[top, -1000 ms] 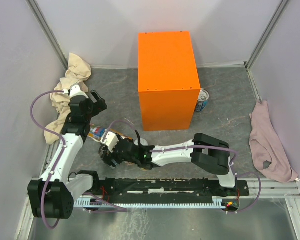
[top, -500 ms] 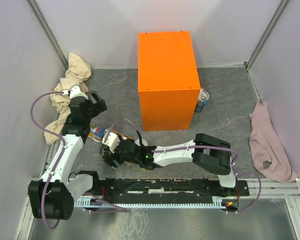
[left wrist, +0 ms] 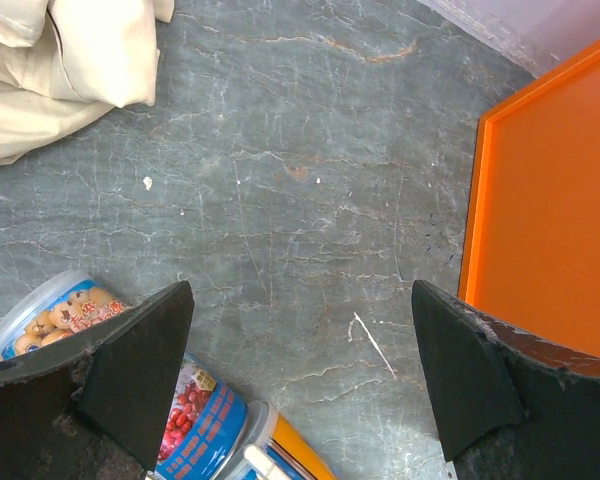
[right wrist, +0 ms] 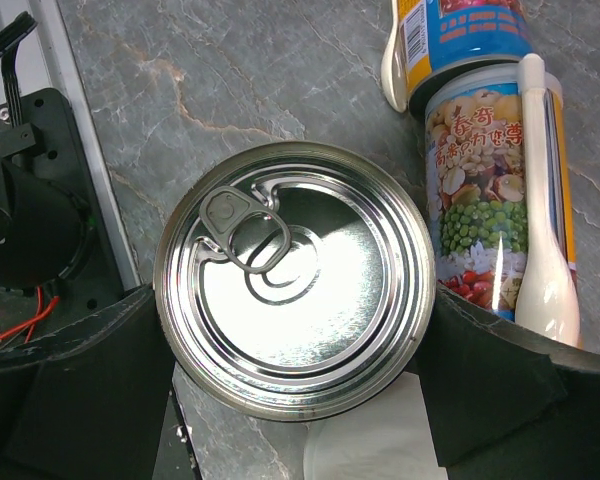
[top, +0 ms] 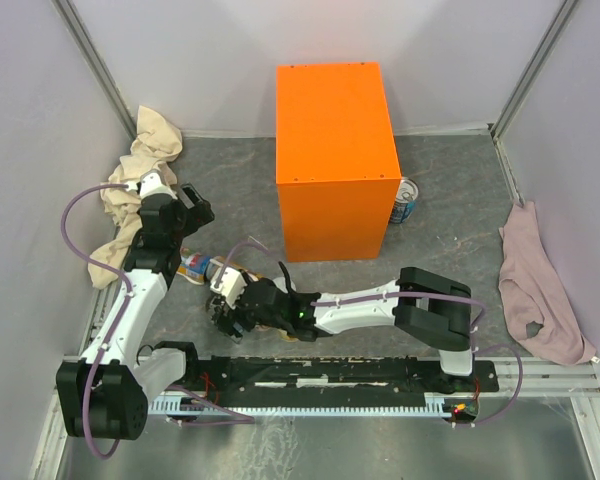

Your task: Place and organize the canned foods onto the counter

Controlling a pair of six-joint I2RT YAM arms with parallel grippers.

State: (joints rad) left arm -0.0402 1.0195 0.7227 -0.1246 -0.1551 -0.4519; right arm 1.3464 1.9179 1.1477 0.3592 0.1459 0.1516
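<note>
Bright steel, ringed and smooth, with a pull-tab on top: the tin (right wrist: 295, 280) stands upright on the grey marbled table (right wrist: 230, 80), near left, close to the black rail (top: 330, 375). The right arm (top: 360, 300) stretches low across to the left, its black jaws pressed against both sides of the tin. Two colour-printed cans (right wrist: 490, 190) lie just beside it. The left arm (top: 140, 290) is bent upward, its jaws spread wide above the table, holding nothing. The smooth orange box (top: 335, 160) stands far, in the middle.
</note>
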